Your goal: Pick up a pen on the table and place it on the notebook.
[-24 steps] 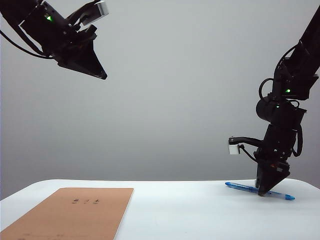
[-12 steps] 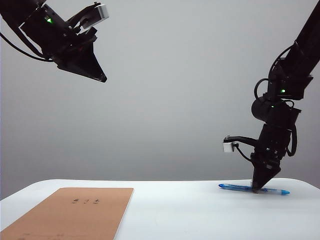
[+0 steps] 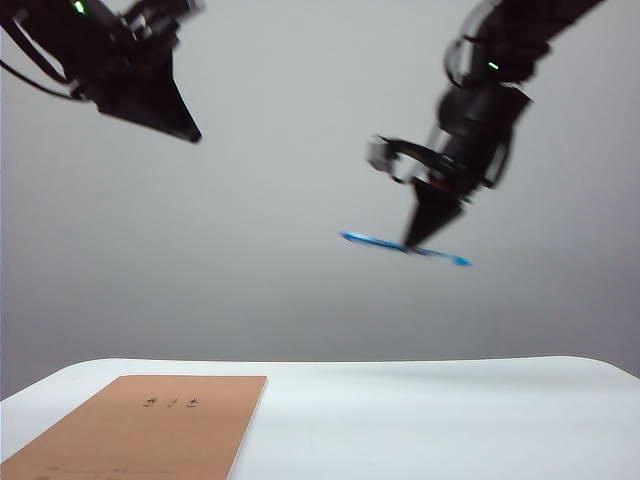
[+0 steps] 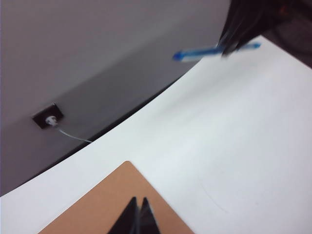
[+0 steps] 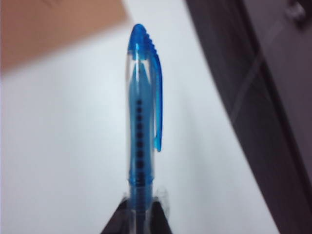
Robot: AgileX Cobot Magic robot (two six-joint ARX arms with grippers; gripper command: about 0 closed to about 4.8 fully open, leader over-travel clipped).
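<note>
1. Hanging high above the white surface (image 3: 420, 420), the right claw (image 3: 412, 243) points down and is closed on the pen (image 3: 404, 247), pinching it near its middle.
2. The pen lies almost level in the air, tilted slightly, well clear of the surface and to the right of the notebook (image 3: 150, 425).
3. The notebook lies flat at the near left of the surface, with nothing on its cover.
4. The left claw (image 3: 190, 132) hangs high at the upper left, above the notebook, its tips drawn together with nothing between them.
5. A small dark wall plate (image 4: 48, 117) with a thin wire sits beyond the far edge of the surface.
6. The pen has a clear barrel, a blue inner tube and a blue ridged clip.
7. The notebook cover is plain tan-brown card with small dark characters; the surface is smooth, with rounded corners.
8. The right arm appears blurred.
</note>
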